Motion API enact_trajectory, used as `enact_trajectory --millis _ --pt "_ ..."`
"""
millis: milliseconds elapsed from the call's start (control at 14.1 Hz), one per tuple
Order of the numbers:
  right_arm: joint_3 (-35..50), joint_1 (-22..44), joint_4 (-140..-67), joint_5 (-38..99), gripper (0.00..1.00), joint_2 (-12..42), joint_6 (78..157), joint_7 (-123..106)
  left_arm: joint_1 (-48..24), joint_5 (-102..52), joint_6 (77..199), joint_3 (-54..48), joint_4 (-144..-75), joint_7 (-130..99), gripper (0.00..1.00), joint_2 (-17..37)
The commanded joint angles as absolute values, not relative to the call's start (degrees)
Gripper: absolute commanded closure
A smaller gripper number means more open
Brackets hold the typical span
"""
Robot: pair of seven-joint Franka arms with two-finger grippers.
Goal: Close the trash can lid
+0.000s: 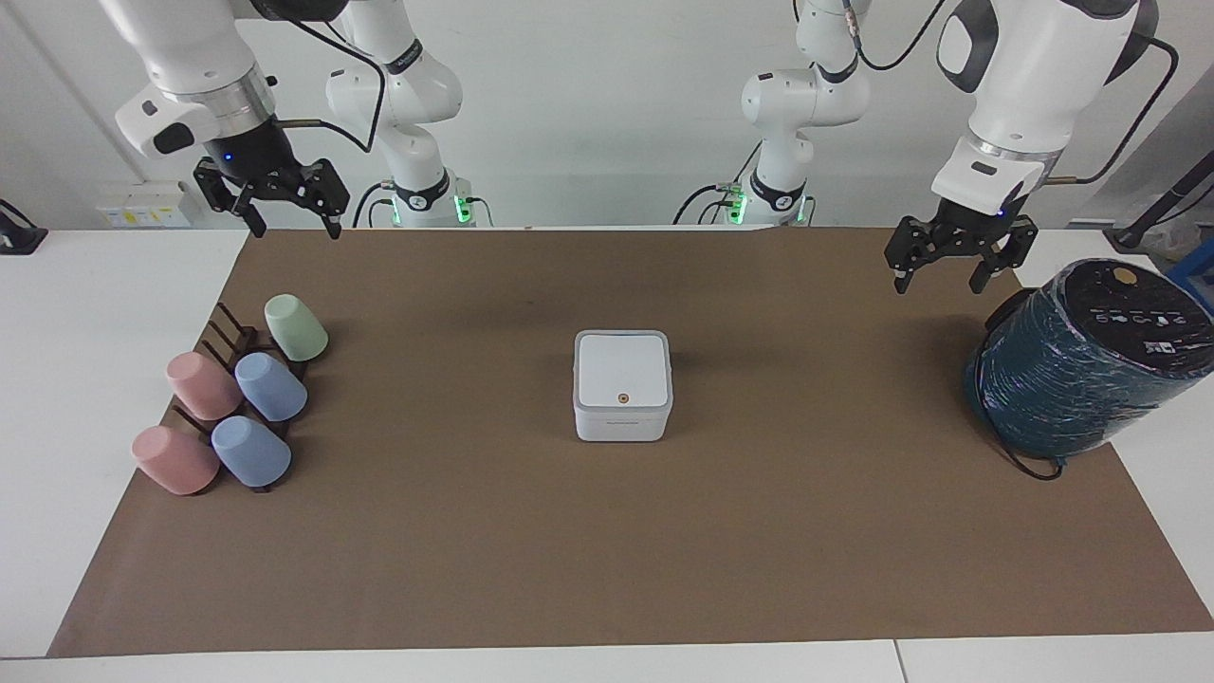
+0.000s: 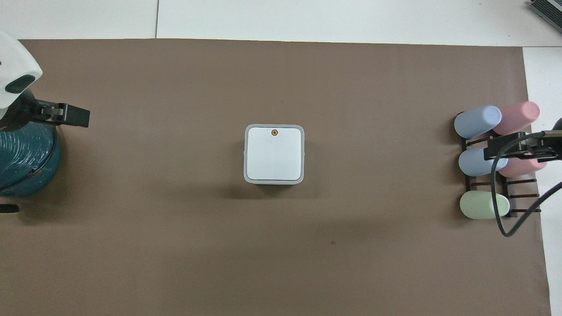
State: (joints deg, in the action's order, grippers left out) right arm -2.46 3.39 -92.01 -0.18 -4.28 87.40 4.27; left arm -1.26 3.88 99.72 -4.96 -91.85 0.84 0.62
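The small white trash can (image 1: 622,417) stands in the middle of the brown mat, also in the overhead view (image 2: 274,181). Its white lid (image 1: 622,370) with the orange dot lies flat and shut on top of it, as the overhead view (image 2: 274,153) also shows. My left gripper (image 1: 937,281) hangs open and empty in the air over the mat's edge at the left arm's end, well away from the can; in the overhead view (image 2: 72,116) it is beside the teal cylinder. My right gripper (image 1: 296,228) waits open and empty, in the air above the cup rack (image 2: 505,149).
A large teal plastic-wrapped cylinder (image 1: 1081,365) stands at the left arm's end of the table (image 2: 24,162). A dark rack of pastel cups (image 1: 237,398) lies at the right arm's end (image 2: 483,162). The brown mat (image 1: 607,550) covers most of the table.
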Motion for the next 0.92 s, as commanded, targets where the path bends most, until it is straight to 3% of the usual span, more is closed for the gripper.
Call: enact_trajectory --millis 0,850 --pt "-2.37 3.08 -93.08 0.97 0.00 -5.45 87.01 3.08 1.04 3.43 100.55 -5.36 -93.52 0.53 0.00 -0.97" --pt "-2.37 3.08 -93.08 0.97 0.00 -5.45 87.01 3.08 1.41 3.34 96.15 -5.36 -93.60 0.18 0.00 -1.49"
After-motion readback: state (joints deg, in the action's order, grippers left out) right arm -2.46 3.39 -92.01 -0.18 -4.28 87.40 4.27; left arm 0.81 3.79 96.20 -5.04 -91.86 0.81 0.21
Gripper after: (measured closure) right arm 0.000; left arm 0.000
